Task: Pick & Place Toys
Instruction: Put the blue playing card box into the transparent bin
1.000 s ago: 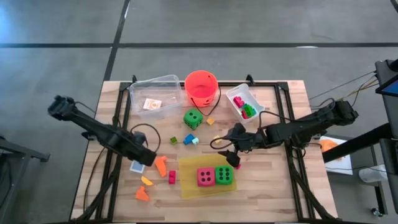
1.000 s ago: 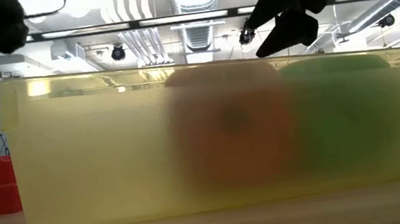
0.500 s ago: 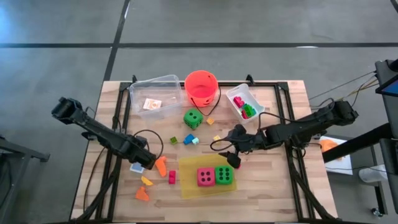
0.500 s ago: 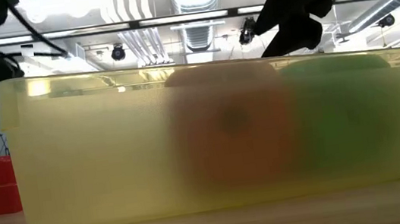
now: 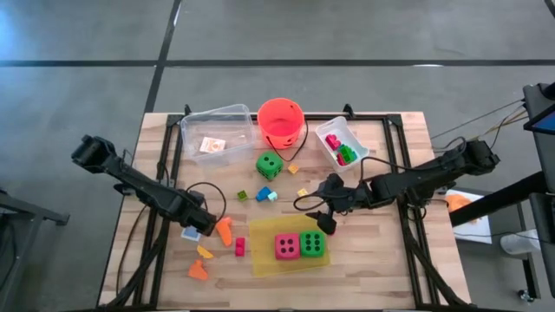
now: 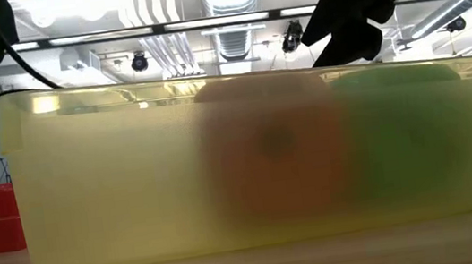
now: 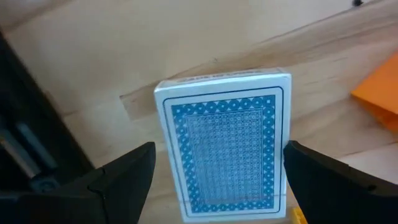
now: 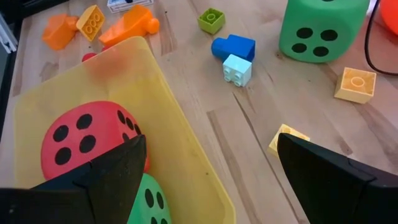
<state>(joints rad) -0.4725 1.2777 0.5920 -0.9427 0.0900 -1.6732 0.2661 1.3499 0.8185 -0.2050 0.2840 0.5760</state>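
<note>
Left claw [image 7: 214,186] spread wide around a blue-backed card [image 7: 225,146] box lying flat on the tabletop [image 5: 373,260].
Light and probably slick, the box is best pinched by its long edges; the right claw [image 8: 208,186], also wide, hovers over the yellow tray [image 5: 260,260] holding a pink die [image 5: 287,246] and green die [image 5: 313,243].

An orange-red bucket [image 5: 280,121] is set at the far edge of the wooden bench [image 5: 390,260], between two clear containers [image 5: 217,130]; a flat yellow tray [image 5: 264,251] is laid nearer.
</note>
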